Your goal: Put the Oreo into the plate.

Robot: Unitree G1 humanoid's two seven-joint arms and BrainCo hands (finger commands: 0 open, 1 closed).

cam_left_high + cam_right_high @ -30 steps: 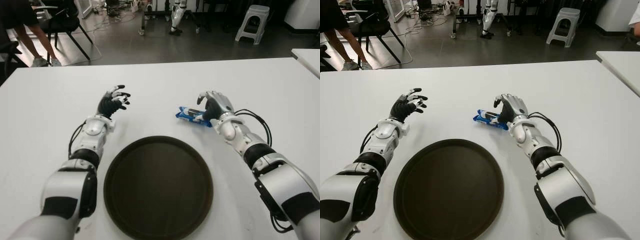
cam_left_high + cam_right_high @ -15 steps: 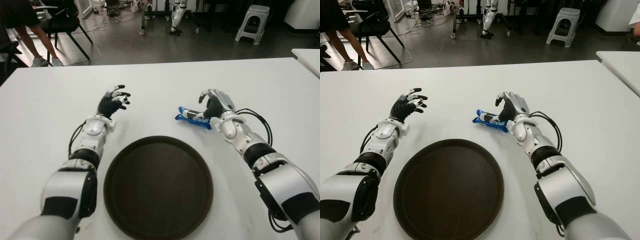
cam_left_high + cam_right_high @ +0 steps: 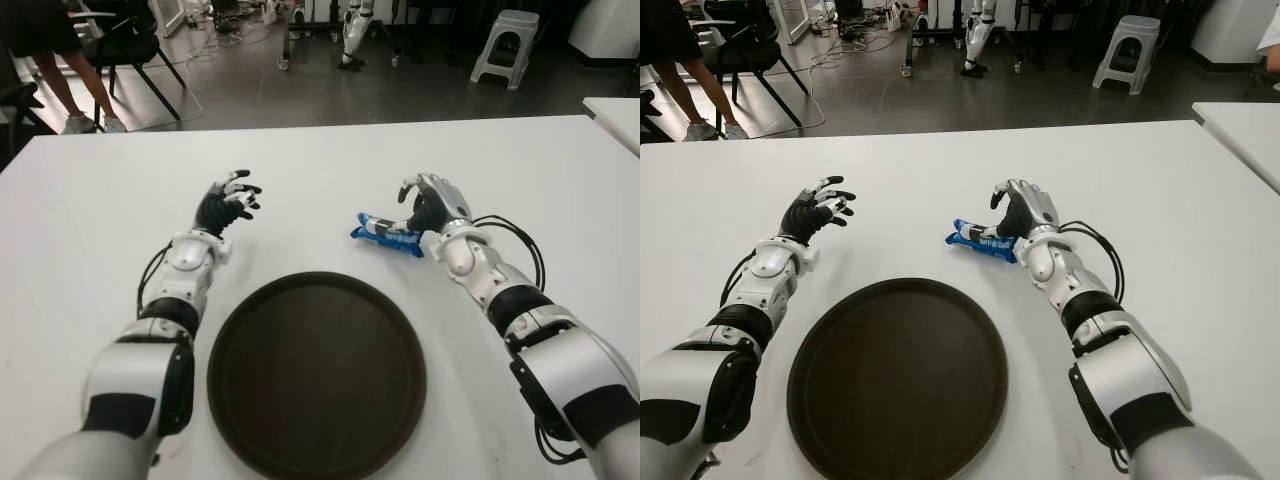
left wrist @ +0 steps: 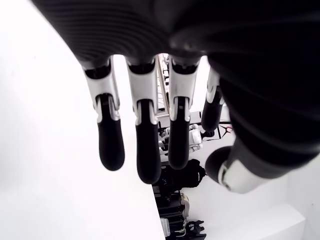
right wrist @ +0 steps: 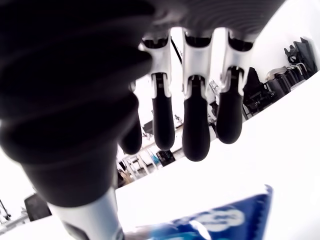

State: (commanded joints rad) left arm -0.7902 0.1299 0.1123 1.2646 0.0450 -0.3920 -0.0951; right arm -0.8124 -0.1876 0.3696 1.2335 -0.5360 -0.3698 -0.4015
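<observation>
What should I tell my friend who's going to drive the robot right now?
Right hand: open, at the right end of the blue Oreo pack, fingers above it, no grasp yet.
Left hand: open, holds nothing, beyond the plate's left side.
Oreo pack: lying on the white table, just beyond the plate.
Plate: dark, round, nothing on it.
Done: right hand has reached the pack.
Left: close the fingers on it, lift, set it in the plate.

The white table (image 3: 320, 160) lies bare between the two hands and far beyond them, open to passage. Near the robot, the dark round plate (image 3: 316, 372) fills the middle. The blue Oreo packet (image 3: 385, 235) lies just beside the right hand (image 3: 432, 208), well right of the left hand (image 3: 226, 204).
</observation>
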